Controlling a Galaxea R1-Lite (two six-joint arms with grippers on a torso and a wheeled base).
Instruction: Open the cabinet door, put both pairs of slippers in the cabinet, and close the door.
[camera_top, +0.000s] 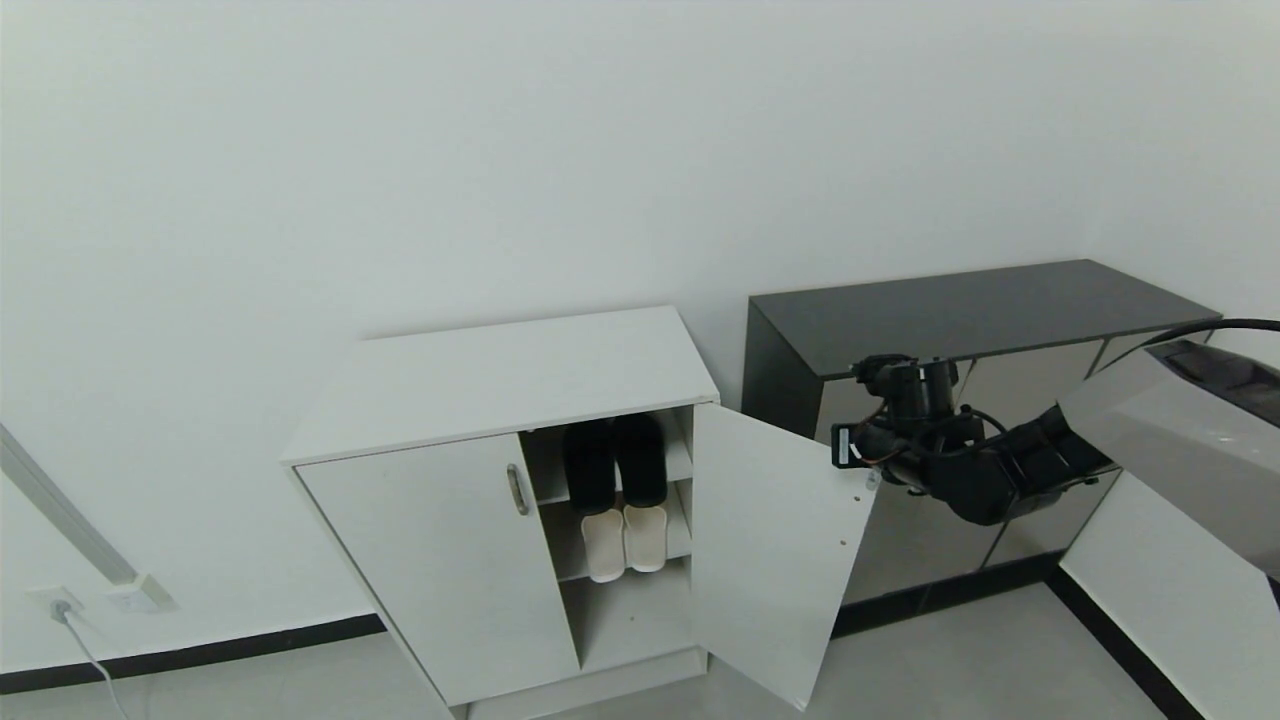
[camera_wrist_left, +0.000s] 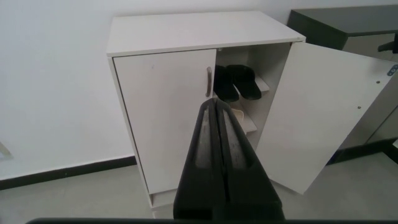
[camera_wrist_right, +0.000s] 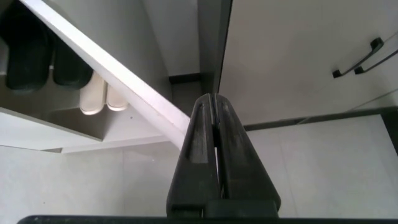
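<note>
The white cabinet (camera_top: 500, 380) stands against the wall with its right door (camera_top: 770, 540) swung open and its left door (camera_top: 440, 570) shut. Black slippers (camera_top: 615, 460) sit on the upper shelf and white slippers (camera_top: 625, 540) on the shelf below. My right gripper (camera_top: 868, 478) is at the outer edge of the open door, fingers shut; in the right wrist view the right gripper (camera_wrist_right: 214, 99) has its tip against the door edge (camera_wrist_right: 124, 78). My left gripper (camera_wrist_left: 214, 102) is shut and empty, held back in front of the cabinet (camera_wrist_left: 193, 31), in line with the left door's handle.
A dark sideboard (camera_top: 960, 310) with glossy fronts stands just right of the cabinet, behind the open door. A wall socket with a cable (camera_top: 60, 605) is low on the left. Bare floor lies in front of the cabinet.
</note>
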